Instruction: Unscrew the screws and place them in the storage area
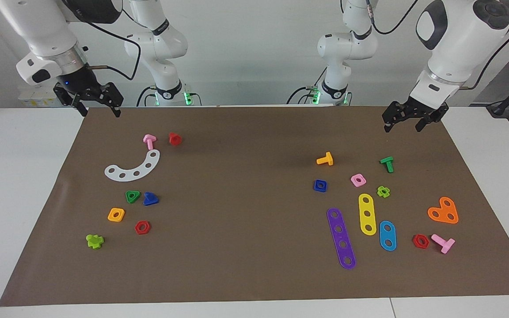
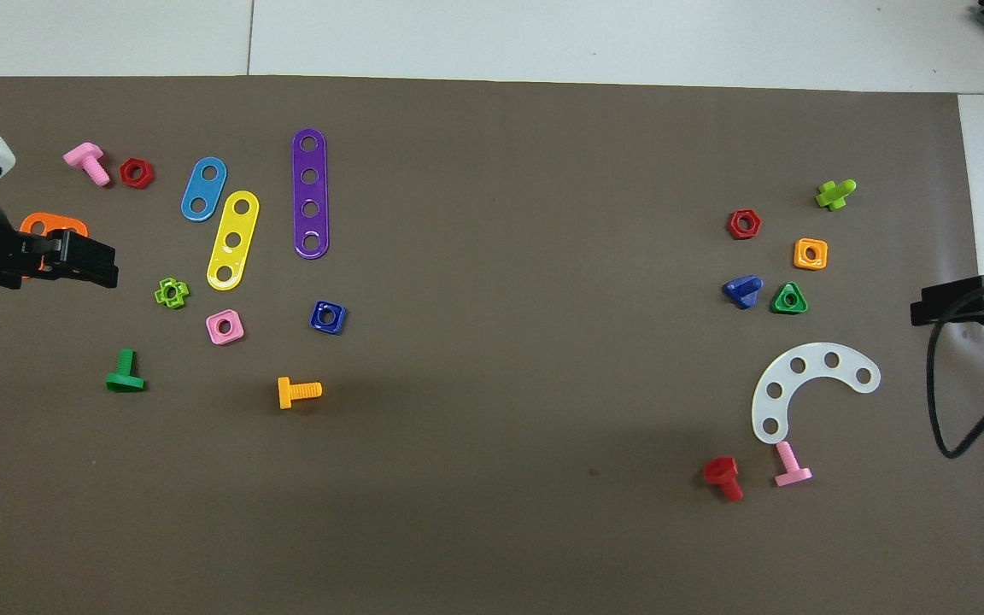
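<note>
Unscrewing looks done: blue triangular bolt [image 1: 150, 198] lies close beside the green triangular nut [image 1: 132, 196], blue square nut [image 1: 320, 185] well apart; both grippers' jaws released, holding nothing; no grasp needed

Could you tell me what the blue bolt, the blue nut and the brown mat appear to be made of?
Blue bolt and blue nut: probably moulded plastic, judging by the uniform saturated colour and small glossy highlights on the edges. Brown mat: matte, without glare, lying flat; possibly paper or thin felt, though I cannot tell which.
</note>
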Robot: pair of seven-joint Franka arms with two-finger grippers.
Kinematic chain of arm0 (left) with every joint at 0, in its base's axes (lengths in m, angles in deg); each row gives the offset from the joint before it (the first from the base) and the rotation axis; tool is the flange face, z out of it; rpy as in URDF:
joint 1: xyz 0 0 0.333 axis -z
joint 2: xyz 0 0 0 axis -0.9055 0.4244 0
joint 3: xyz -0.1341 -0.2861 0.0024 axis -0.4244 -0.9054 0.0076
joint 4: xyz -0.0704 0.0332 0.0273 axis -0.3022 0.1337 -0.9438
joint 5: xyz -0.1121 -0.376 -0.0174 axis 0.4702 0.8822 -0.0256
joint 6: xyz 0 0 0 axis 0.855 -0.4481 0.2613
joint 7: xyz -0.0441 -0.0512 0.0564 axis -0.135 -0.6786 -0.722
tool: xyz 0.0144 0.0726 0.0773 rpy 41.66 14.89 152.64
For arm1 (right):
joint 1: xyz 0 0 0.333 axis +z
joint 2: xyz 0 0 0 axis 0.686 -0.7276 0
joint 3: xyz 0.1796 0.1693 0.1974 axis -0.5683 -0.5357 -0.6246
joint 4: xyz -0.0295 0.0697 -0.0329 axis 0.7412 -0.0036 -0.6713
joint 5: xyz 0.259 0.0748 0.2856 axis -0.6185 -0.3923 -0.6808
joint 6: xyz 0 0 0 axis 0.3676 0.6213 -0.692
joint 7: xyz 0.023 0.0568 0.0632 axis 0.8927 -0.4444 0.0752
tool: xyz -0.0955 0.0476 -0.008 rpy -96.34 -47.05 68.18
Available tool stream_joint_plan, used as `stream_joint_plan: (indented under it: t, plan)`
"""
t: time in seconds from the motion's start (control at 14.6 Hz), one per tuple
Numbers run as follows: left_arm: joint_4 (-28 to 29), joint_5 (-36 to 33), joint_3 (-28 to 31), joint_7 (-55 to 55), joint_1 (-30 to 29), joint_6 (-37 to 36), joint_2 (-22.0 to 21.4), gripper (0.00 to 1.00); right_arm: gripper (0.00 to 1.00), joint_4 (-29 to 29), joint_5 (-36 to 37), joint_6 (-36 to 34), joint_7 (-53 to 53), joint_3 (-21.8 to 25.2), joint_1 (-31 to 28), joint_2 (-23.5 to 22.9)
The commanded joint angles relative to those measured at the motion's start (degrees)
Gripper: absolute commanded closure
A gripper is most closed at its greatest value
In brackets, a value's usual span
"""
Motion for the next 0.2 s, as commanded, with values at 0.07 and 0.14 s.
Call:
stream_joint_plan:
  t: [0.07,0.14]
  plan:
    - [0.4,-1.4,0.2,0.0,0.5,-0.4,-0.8,0.0,0.0,0.1,0.2,1.4,-0.1,0.2,0.4,-0.2]
    - [0.5,-1.4,0.2,0.0,0.5,-0.4,-0.8,0.0,0.0,0.2,0.2,1.6,-0.2,0.2,0.4,-0.2]
